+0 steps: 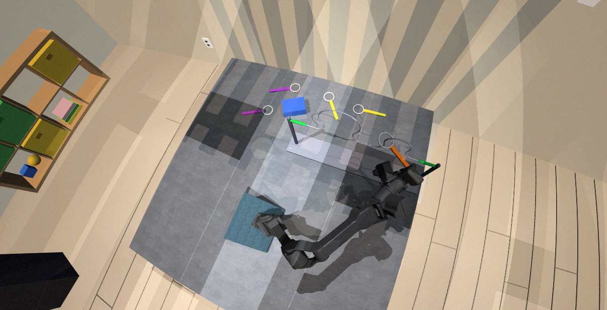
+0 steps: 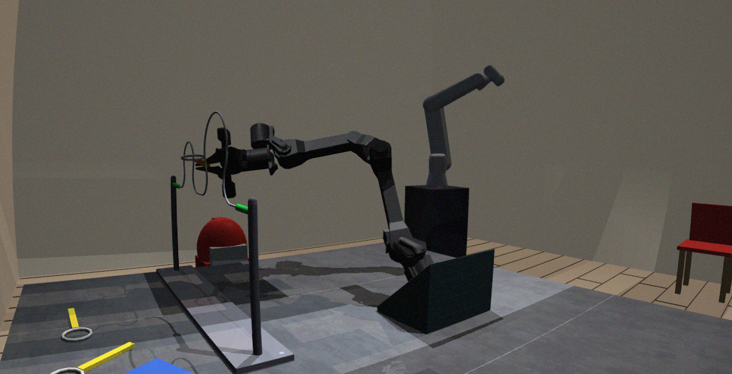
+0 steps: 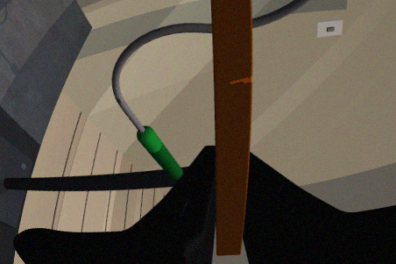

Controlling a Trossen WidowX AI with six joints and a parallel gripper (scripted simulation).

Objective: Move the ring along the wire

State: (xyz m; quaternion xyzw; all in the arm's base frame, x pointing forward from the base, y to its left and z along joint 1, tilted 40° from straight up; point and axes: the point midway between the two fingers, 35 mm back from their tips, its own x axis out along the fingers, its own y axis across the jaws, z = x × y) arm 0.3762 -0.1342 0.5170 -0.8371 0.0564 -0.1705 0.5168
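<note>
My gripper (image 1: 407, 166) (image 2: 206, 163) (image 3: 222, 154) is shut on the orange handle (image 1: 398, 155) (image 2: 202, 162) (image 3: 232, 110). The ring (image 1: 379, 140) (image 2: 182, 157) is nearly level, at the small hump of the grey wire (image 2: 216, 112) (image 3: 188, 27) near the right-hand post (image 1: 431, 170) (image 2: 174, 228) in the top view. The wire appears to pass through it; any contact is unclear. The ring is outside the wrist view. The green part (image 1: 427, 163) (image 2: 176, 185) (image 3: 159, 152) at that post is close to my gripper. The other green part (image 1: 298, 122) (image 2: 242, 208) is at the left end of the wire in the top view.
The other post (image 1: 293, 131) (image 2: 254, 268) stands on the base plate (image 2: 225, 327). A blue block (image 1: 293, 106) lies behind it. Purple handles (image 1: 252, 112) and yellow handles (image 1: 374, 113) with rings lie on the table. The tall wire arch stands beside my gripper in the exterior view.
</note>
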